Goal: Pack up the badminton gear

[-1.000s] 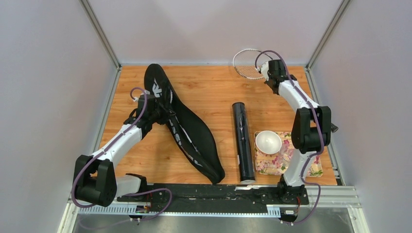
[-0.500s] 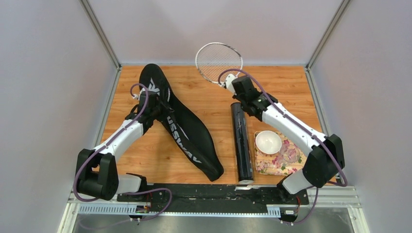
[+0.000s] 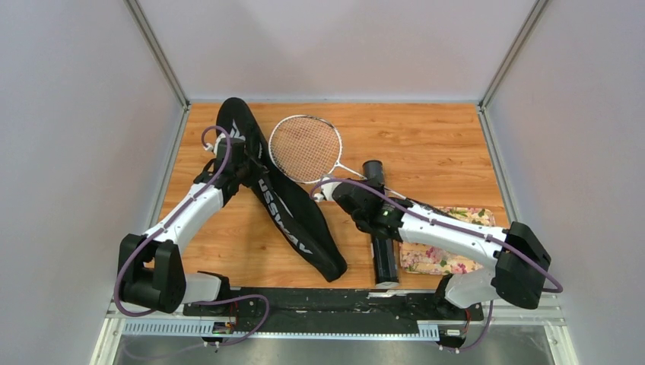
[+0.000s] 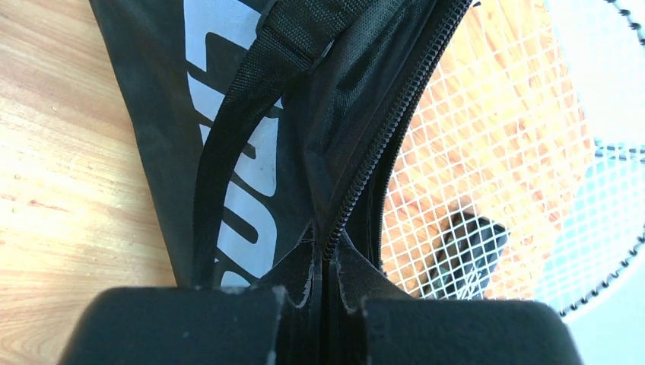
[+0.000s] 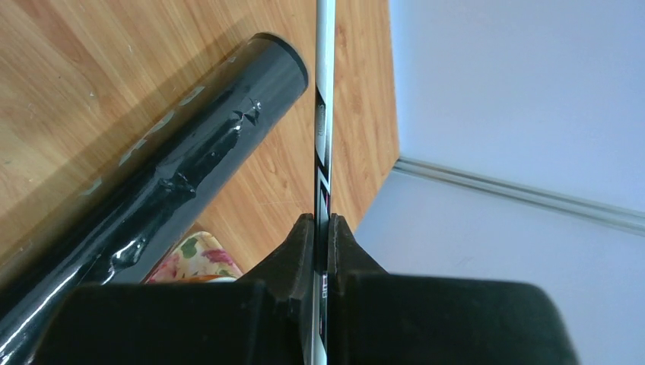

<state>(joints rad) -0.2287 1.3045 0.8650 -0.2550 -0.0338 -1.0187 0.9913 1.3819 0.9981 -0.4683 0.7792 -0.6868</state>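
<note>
With the right gripper clamped on the silver racket's shaft, its head just beside the CROSSWAY racket bag whose zipper edge the left gripper pinches, the head should slide in flat along the open zipper.

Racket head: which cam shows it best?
Top external: the whole strung racket head shows, next to the bag. Left wrist catches only part of its strings past the bag's zipper. Right wrist shows no head, just the shaft clamped in the right gripper.
</note>
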